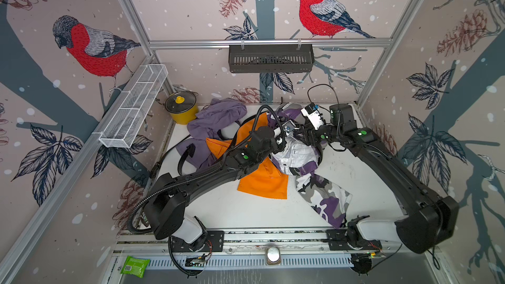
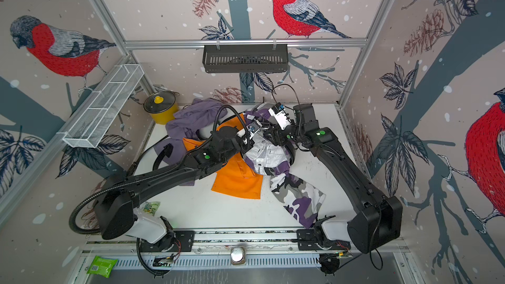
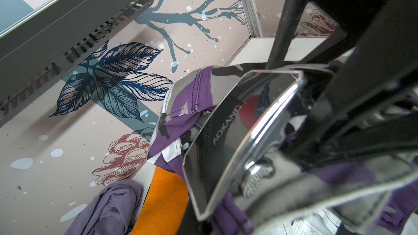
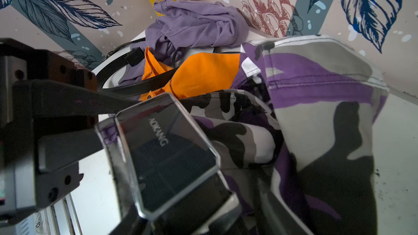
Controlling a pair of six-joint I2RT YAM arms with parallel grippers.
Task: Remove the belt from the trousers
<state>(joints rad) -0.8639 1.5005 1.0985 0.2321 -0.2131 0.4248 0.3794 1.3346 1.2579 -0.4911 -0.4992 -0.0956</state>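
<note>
1. The belt's glossy buckle (image 4: 167, 154) sits on the bunched waist of the camouflage trousers (image 1: 322, 195), toward the back of the table (image 1: 246, 214).
2. The right gripper (image 4: 117, 120) has its jaws either side of the buckle's end; I cannot tell whether they clamp it.
3. The left gripper (image 1: 289, 136) has its jaws apart just beside it; what, if anything, it pinches is hidden.
4. An orange cloth (image 1: 262, 181) touches the trousers.

Surface (image 1: 246, 211): white tabletop, scuffed with dark marks near its right edge.
Pot (image 1: 181, 109): yellow, with a glass lid and yellow knob, standing in the far left corner.
Lilac garment (image 1: 218, 116): crumpled, just beside the pot.
Orange garment (image 1: 265, 181): spread mid-surface, its far end overlapping the lilac garment.
Wire basket (image 1: 136, 105): white mesh, divided into compartments, mounted on the left wall.
Slotted tray (image 1: 270, 58): dark, hung from the rear rail.
Green packet (image 1: 135, 266): lying on the front ledge, left side.
Wallpaper (image 1: 319, 9): red-breasted birds, pine cones, leaves and branches.
</note>
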